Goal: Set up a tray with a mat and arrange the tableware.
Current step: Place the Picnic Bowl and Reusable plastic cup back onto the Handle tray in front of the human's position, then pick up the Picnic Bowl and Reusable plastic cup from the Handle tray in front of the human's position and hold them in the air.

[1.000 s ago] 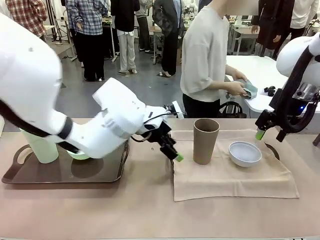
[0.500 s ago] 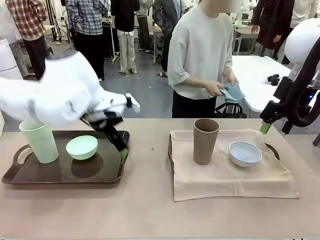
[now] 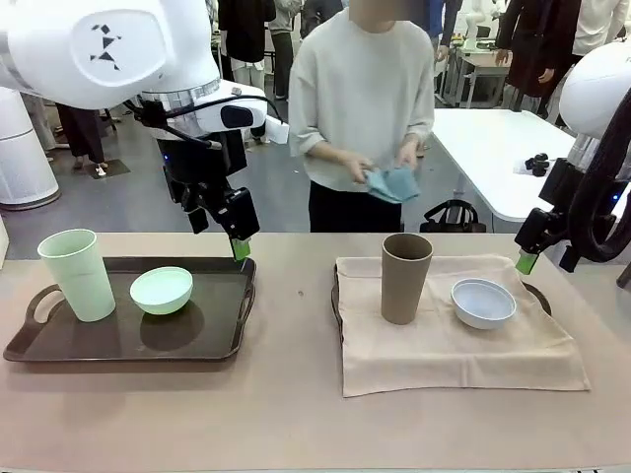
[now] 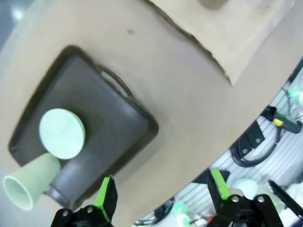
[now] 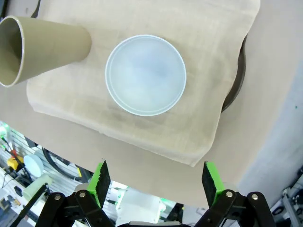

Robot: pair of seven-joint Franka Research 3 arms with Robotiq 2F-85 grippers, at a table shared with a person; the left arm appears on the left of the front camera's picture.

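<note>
A dark brown tray (image 3: 99, 340) on the left holds the pale green cup (image 3: 77, 274) and the mint green bowl (image 3: 162, 290). My left gripper (image 3: 240, 246) hangs open above that tray's far right corner; from the wrist, this gripper (image 4: 163, 191) looks down on the tray (image 4: 118, 123), bowl (image 4: 62, 133) and cup (image 4: 28, 184). On the right, a beige mat (image 3: 454, 340) covers a second tray (image 3: 537, 294) and carries the tan-brown cup (image 3: 406, 278) and the bluish-white bowl (image 3: 482, 302). My right gripper (image 3: 532, 258) is open, raised beyond the mat's far right corner.
A person stands at the far side of the table, both hands on a blue-green cloth (image 3: 389, 182). Bare tabletop (image 3: 296, 325) lies between the two trays and along the near edge. A white table (image 3: 493, 148) stands behind on the right.
My left arm has swung back from the mat's left edge and risen to above the left tray's far corner. The person has stepped left with the cloth. The right gripper has barely moved.
</note>
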